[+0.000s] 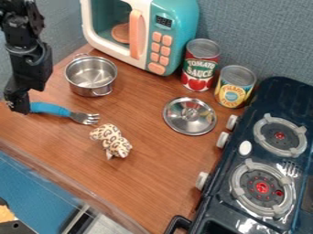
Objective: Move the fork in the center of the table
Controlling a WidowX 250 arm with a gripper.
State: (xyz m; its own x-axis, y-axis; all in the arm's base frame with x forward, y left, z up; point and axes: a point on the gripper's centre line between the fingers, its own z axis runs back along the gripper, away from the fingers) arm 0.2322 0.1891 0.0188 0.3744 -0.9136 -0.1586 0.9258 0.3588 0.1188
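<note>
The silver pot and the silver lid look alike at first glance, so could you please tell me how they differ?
The pot is deep and open at the top, while the lid is shallow. The pot has loop handles on its sides; the lid has a knob in its middle. The pot stands farther from the stove than the lid. Both are round, shiny and on the wooden table.
</note>
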